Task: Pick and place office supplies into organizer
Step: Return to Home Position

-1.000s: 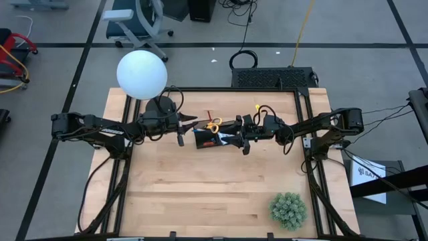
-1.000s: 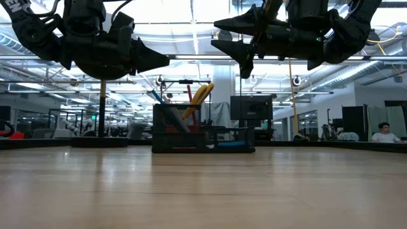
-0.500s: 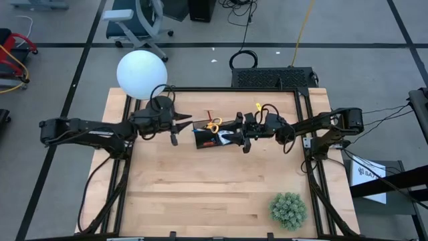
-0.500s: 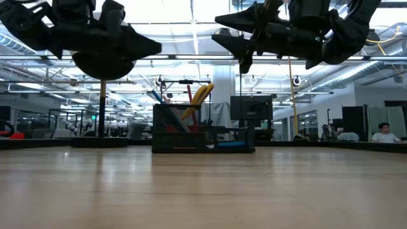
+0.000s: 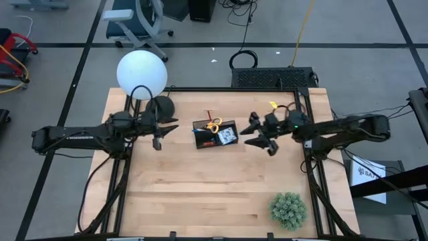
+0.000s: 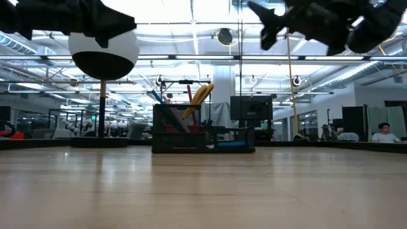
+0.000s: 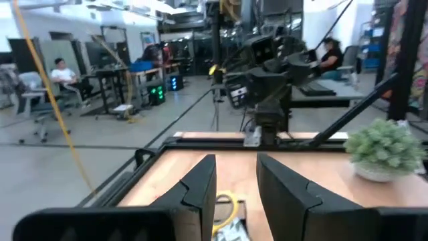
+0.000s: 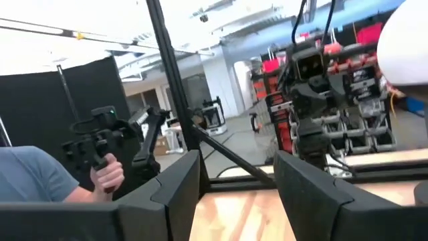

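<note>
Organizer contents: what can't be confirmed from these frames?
- High view: items inside the organizer are too small to count.
- Low view: its mesh wall hides anything lying low.
- Left wrist view: the left gripper's fingers and the bottom edge cut it off; only the scissors and part of a white item show.

Two slender arms built of dark, tubular jointed links are seen: the left arm [image 5: 80, 136] and the right arm [image 5: 341, 127]. A thin black cable [image 5: 140, 86] is looped above the left arm's wrist, and a small yellow tag [image 5: 273, 105] is carried near the right arm's wrist. The left gripper [image 5: 166, 133] and the right gripper [image 5: 257, 138] are each fitted with two flat, wedge-shaped black fingers [image 7: 200, 191].
</note>
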